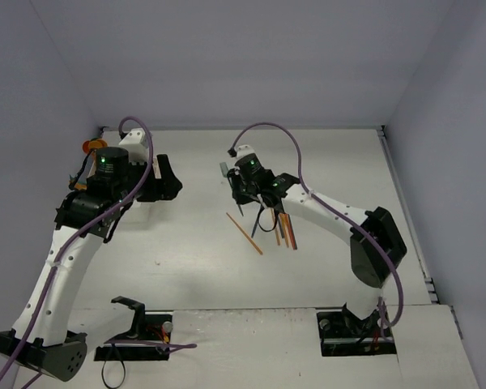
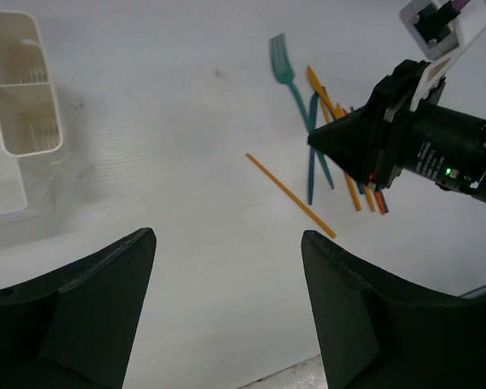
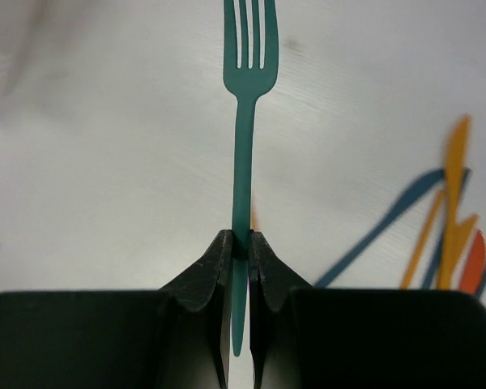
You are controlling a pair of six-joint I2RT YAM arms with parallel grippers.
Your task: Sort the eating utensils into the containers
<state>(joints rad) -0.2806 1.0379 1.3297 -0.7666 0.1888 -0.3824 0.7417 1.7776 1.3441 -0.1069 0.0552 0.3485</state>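
Observation:
My right gripper (image 3: 240,243) is shut on the handle of a teal fork (image 3: 245,146), tines pointing away, well above the table. In the left wrist view the fork (image 2: 286,73) sticks out of that gripper (image 2: 320,139). In the top view the right gripper (image 1: 240,194) hangs over the pile of utensils (image 1: 285,228). Orange, blue and red utensils (image 2: 352,185) lie under it, and an orange stick (image 2: 290,194) lies apart to the left. My left gripper (image 2: 227,237) is open and empty above bare table. The white containers (image 2: 24,89) stand at its far left.
In the top view my left arm (image 1: 105,182) covers the back-left corner, and the left gripper (image 1: 168,180) points right. The orange stick (image 1: 245,233) lies mid-table. Grey walls close the table's sides and back. Purple cables loop over both arms.

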